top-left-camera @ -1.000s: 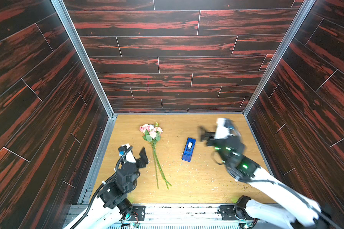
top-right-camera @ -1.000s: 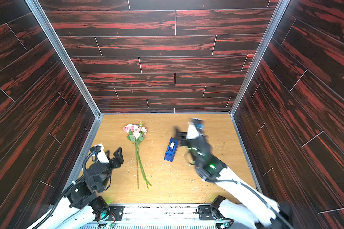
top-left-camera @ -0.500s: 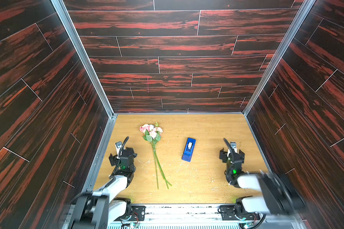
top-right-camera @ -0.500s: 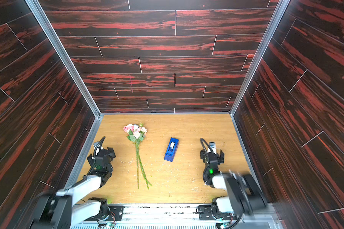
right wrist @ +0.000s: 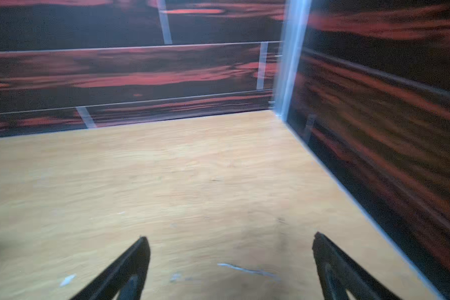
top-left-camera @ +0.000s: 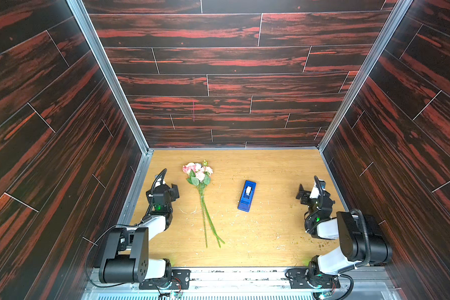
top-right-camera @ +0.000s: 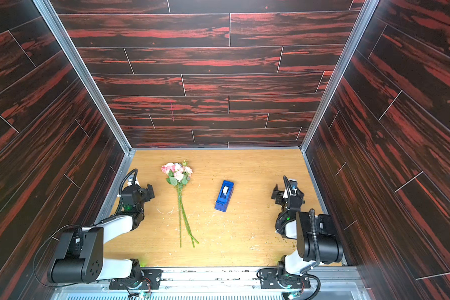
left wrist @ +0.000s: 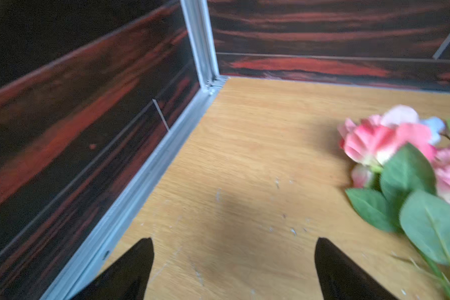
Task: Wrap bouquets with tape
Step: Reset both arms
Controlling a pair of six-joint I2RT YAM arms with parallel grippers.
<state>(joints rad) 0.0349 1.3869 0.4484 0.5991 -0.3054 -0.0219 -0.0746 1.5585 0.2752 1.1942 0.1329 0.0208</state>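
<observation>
- left arm [top-left-camera: 155,224]: white rounded links, black boxy joint housings, small screw holes dotted on the round end cap, green light near the wrist, thin black cable looping out by the base.
- right arm [top-left-camera: 327,228]: same white-and-black build, ribbed black hose arching over the big housing, green lights, blue plug at the tip.
- base plates [top-left-camera: 178,276]: black, screwed down, small coloured wires.
- left gripper [top-left-camera: 166,185], right gripper [top-left-camera: 309,187]: black throughout; fingers [left wrist: 130,270] tapered to narrow tips.
</observation>
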